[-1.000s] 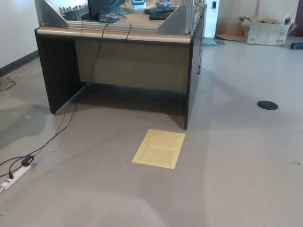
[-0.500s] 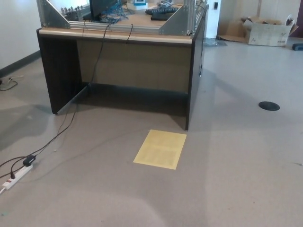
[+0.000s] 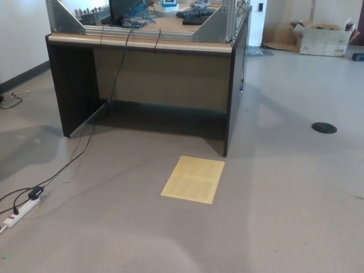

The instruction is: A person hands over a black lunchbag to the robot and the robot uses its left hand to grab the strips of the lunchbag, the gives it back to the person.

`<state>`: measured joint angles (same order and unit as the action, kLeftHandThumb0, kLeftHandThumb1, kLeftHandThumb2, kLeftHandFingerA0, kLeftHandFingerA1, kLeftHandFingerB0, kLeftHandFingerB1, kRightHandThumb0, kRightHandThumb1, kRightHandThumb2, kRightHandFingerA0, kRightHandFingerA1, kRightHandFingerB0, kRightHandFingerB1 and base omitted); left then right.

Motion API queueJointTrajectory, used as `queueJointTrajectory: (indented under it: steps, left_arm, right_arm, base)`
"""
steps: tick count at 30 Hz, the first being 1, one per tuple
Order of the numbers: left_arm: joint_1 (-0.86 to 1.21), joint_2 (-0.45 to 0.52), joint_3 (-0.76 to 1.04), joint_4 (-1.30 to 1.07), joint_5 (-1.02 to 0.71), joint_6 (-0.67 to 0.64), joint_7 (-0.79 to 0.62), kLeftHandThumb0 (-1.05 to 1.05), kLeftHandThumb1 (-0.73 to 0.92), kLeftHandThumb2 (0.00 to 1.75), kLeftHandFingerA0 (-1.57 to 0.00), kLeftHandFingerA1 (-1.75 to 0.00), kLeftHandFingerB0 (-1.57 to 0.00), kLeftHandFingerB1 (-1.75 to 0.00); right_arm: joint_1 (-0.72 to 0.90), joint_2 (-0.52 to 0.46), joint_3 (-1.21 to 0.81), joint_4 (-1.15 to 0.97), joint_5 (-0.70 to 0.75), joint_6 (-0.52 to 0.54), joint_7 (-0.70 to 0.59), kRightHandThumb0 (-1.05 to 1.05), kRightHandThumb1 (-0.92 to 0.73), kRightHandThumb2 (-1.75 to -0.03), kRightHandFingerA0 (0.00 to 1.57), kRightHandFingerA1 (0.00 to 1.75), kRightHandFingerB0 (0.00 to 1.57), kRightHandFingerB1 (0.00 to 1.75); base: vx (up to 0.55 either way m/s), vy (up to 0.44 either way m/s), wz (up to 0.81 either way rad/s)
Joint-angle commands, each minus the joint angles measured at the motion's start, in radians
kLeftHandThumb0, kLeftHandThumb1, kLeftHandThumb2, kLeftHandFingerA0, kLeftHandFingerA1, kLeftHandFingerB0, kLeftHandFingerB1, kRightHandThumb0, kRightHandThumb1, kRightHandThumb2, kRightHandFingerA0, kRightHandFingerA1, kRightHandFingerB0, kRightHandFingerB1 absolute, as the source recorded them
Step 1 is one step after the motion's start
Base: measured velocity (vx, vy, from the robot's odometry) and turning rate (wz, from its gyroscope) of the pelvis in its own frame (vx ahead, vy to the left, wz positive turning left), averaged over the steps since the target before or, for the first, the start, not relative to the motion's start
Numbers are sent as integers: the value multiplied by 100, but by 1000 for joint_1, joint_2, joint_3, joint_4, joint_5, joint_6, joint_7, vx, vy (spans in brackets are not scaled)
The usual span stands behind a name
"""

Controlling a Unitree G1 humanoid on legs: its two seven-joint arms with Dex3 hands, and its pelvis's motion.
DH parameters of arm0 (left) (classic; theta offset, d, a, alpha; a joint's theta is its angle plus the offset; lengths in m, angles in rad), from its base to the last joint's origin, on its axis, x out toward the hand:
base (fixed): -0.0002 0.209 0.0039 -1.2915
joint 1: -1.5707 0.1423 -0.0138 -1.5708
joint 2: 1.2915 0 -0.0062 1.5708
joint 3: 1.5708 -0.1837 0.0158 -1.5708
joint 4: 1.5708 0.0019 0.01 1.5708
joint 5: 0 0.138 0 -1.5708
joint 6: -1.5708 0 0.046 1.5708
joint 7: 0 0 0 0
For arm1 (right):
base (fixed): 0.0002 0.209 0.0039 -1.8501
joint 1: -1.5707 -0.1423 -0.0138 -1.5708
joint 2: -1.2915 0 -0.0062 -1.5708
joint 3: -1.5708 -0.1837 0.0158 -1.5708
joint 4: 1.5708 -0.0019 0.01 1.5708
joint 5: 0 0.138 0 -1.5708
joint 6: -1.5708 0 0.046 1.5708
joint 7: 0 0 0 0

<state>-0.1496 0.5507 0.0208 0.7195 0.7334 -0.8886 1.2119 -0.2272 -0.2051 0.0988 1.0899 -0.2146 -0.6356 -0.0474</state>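
Neither robot hand is in our head view, so we cannot tell how their fingers stand, and we see no lunchbag or person either. Ahead we have a dark desk, a yellow sheet flat on the grey floor, and a white power strip at left

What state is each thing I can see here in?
Desk: upright, cables hanging over its front edge.
Yellow sheet: flat on the floor.
Power strip: on the floor, two plugs in.
Cardboard box: open, by the far wall.
Lunchbag, person, robot hands: not in view.
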Motion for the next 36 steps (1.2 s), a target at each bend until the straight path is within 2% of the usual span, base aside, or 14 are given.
queueJointTrajectory:
  steps: [1, 3, 4, 5, 6, 13, 14, 15, 17, 18, 20, 21, 22, 36]
  left_arm:
    - [-205, 66, 9, -214, -18, 46, -165, -10, 60, 55, -82, -175, -60, -173]
    - [-297, 66, -8, -241, -6, 61, -202, -9, 60, 55, -82, -175, -59, -172]
    - [-317, 65, -13, -245, -6, 62, -215, -9, 60, 55, -82, -175, -59, -172]
    - [-458, 55, -51, -243, 3, 69, -276, -9, 59, 55, -78, -175, -55, -170]
    - [-540, 37, -77, -237, 21, 95, -310, -14, 61, 55, -78, -175, -53, -170]
    - [-939, -149, -223, -130, 38, 191, -491, -25, 59, 56, -77, -175, -56, -164]
    - [-1059, -228, -256, -78, 71, 239, -487, -26, 57, 55, -79, -175, -57, -167]
    - [-1099, -255, -267, -53, 76, 247, -482, -23, 56, 54, -82, -175, -58, -170]
    - [-1166, -294, -285, -8, 81, 261, -483, -24, 57, 55, -82, -175, -59, -168]
    - [-1226, -327, -303, 33, 93, 283, -491, -24, 57, 55, -81, -175, -57, -171]
    - [-1300, -371, -328, 89, 114, 320, -488, -27, 56, 55, -81, -175, -59, -170]
    - [-1327, -386, -340, 106, 122, 343, -499, -28, 57, 55, -81, -175, -61, -166]
    - [-1350, -394, -349, 128, 123, 344, -501, -26, 57, 55, -80, -175, -60, -167]
    - [-1506, -521, -466, 354, 121, 379, -438, -28, 59, 56, -80, -175, -58, -171]
  right_arm:
    - [23, -16, -11, -7, 0, -8, -19, -65, -61, -100, 49, 59, 36, 51]
    - [26, -18, -15, -7, 4, -12, -17, -66, -74, -63, 53, 43, 48, 40]
    - [27, -19, -16, -7, 4, -13, -18, -66, -74, -63, 53, 43, 48, 40]
    - [27, -17, -16, -8, 4, -9, -19, -67, -62, -100, 47, 57, 38, 51]
    - [25, -14, -17, -10, 7, -3, -17, -66, -74, -63, 50, 41, 47, 39]
    - [23, -10, -23, -6, 11, -2, -27, -66, -74, -63, 49, 41, 47, 39]
    - [21, -5, -31, -3, 23, -6, -23, -68, -63, -101, 47, 57, 38, 51]
    - [20, -3, -34, -4, 27, -6, -19, -67, -74, -63, 52, 43, 48, 40]
    - [18, -2, -39, -5, 34, -5, -13, -67, -74, -63, 51, 42, 48, 39]
    - [16, -6, -38, -7, 32, -1, -14, -70, -63, -101, 47, 57, 37, 50]
    - [13, -14, -35, -11, 25, 2, -16, -71, -64, -102, 46, 56, 37, 50]
    - [13, -14, -36, -12, 28, 1, -13, -71, -63, -101, 46, 56, 38, 51]
    - [12, -14, -36, -10, 28, -4, -14, -68, -75, -63, 51, 43, 48, 40]
    - [19, -21, -45, -12, 29, -11, -2, -67, -74, -63, 49, 42, 47, 39]
  base:
    - [0, 0, 0]
    - [0, 0, 0]
    - [0, 0, 0]
    - [0, 0, 0]
    - [0, 0, 0]
    - [0, 0, 0]
    - [0, 0, 0]
    - [0, 0, 0]
    - [0, 0, 0]
    - [0, 0, 0]
    - [0, 0, 0]
    - [0, 0, 0]
    - [0, 0, 0]
    - [0, 0, 0]
